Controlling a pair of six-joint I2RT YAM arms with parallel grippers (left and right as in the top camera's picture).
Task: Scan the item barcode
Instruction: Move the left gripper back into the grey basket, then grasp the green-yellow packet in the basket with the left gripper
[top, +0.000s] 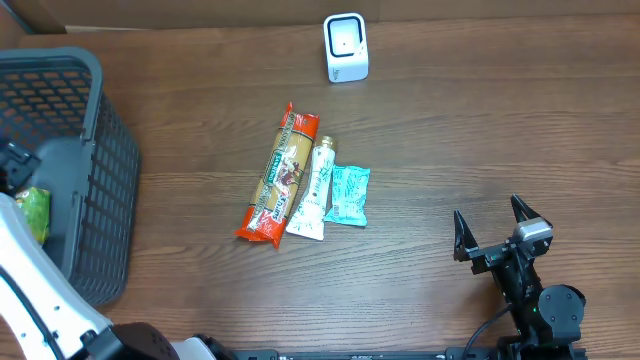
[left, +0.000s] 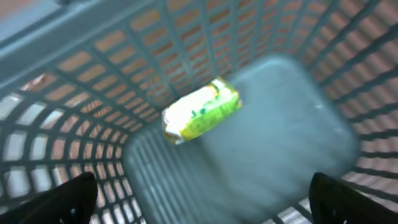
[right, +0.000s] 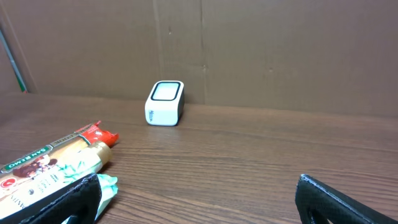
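Packet (top: 279, 180), tube (top: 315, 190), pouch (top: 349, 194): three items laid near one scanner (top: 346, 47).
Left claw (left: 202, 199) and right claw (top: 490, 228) are spread wide, empty.

the basket (top: 100, 150) stands at the left edge of the counter (top: 450, 150), a small pack (left: 200, 111) inside it; mid-counter a long packet (top: 280, 178), a tube (top: 313, 190) and a sachet (top: 349, 194) lie side by side, the scanner (top: 346, 47) well behind them

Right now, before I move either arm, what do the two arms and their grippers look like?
Left arm: smooth white casing; the left gripper has dark, blunt fingers. Right arm: black, a round joint with a small green light, a thin black cable beside it, and a pale grey block behind the right gripper, whose black fingers taper to points.
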